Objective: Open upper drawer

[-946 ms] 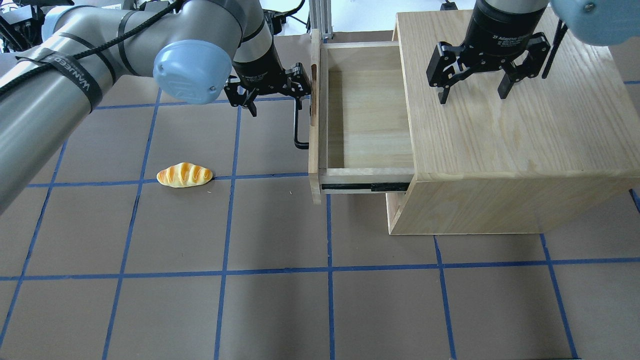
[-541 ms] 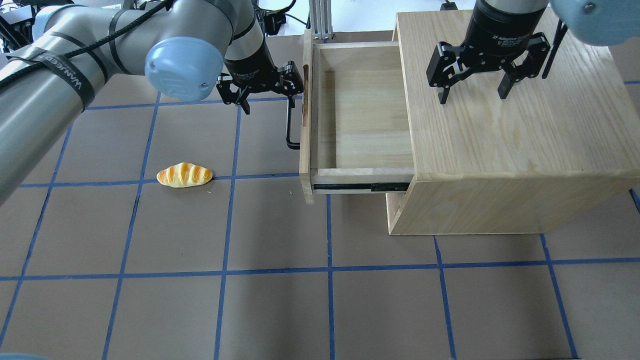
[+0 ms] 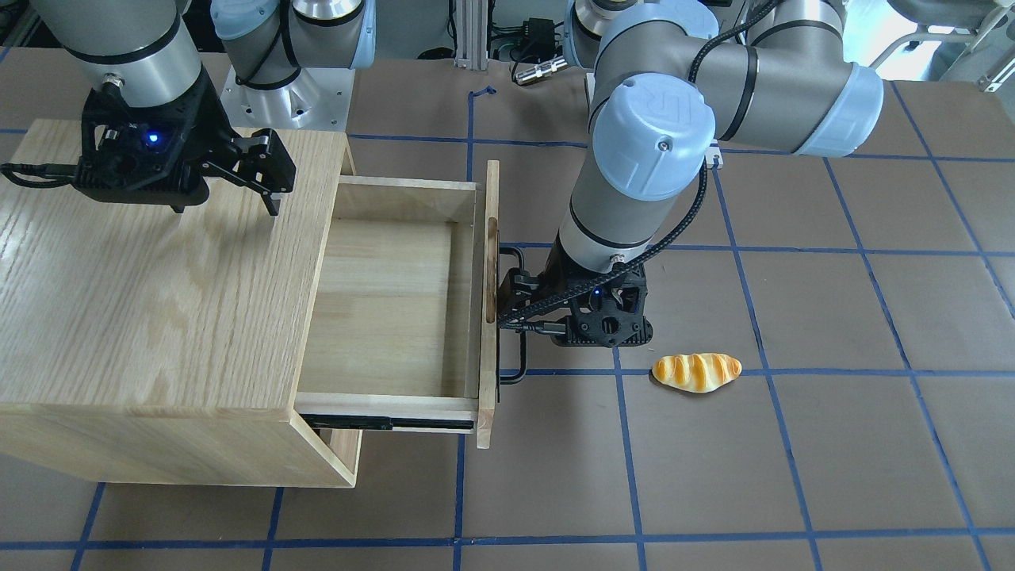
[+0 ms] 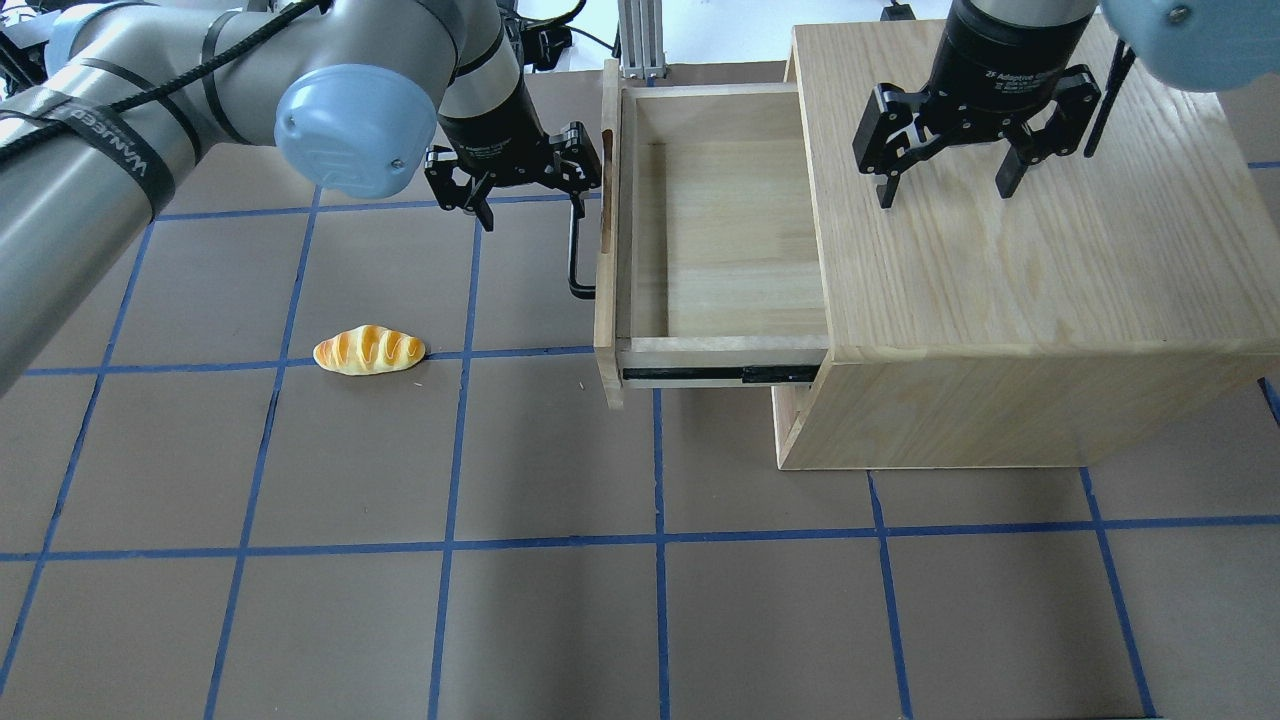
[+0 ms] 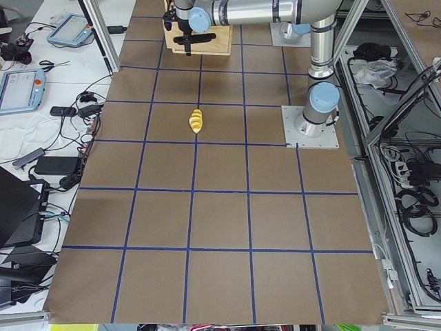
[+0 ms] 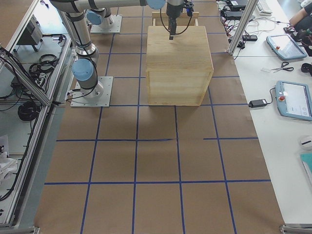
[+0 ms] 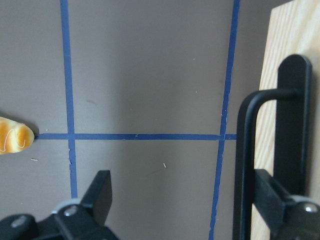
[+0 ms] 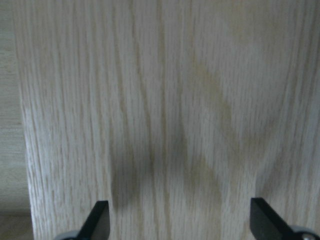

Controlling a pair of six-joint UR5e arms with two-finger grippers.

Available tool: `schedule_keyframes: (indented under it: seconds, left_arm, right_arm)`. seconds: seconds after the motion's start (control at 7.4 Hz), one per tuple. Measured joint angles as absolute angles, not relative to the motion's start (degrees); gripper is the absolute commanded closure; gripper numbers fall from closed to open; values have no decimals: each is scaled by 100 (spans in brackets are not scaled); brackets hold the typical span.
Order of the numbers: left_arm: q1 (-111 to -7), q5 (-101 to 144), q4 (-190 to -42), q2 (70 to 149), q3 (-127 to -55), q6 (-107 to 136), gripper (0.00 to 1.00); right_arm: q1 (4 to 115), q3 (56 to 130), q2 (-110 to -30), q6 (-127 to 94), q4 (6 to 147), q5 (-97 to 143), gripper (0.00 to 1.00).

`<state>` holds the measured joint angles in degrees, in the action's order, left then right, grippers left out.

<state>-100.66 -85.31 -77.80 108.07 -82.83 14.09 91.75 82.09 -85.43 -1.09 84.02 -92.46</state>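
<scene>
The upper drawer [image 4: 720, 240] is a light wood box pulled well out of the cabinet [image 4: 1050, 250], and it is empty inside [image 3: 381, 309]. Its black bar handle [image 4: 574, 250] runs along the front panel. My left gripper [image 4: 533, 212] is open. In the left wrist view [image 7: 182, 190] one finger [image 7: 280, 195] sits between the handle bar [image 7: 245, 165] and the drawer front, and the other finger hangs free over the table. My right gripper [image 4: 945, 195] is open over the cabinet's top, near its drawer-side edge [image 3: 226, 202], with nothing between its fingers [image 8: 180, 210].
A toy bread roll [image 4: 369, 350] lies on the brown mat away from the drawer front, also in the front view [image 3: 696, 372]. The lower drawer front [image 3: 349, 452] stays in beneath the open drawer. Blue tape lines grid the table.
The upper drawer has slid further out of the cabinet. My left gripper has moved the same way with the handle. The right gripper has not moved.
</scene>
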Motion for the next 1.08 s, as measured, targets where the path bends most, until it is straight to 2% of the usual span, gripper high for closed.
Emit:
schedule_keyframes:
  seconds: [0.68,1.08]
  left_arm:
    - [-10067,-8511,-8166,10510,-8235,1532,0]
    - [-9657,-8629,-8539,10248,-8119,1166,0]
  right_arm:
    - [9176,8209,-8543,-113,8402,-9246,0]
    - [9176,8209,-8543,-113,8402,-9246,0]
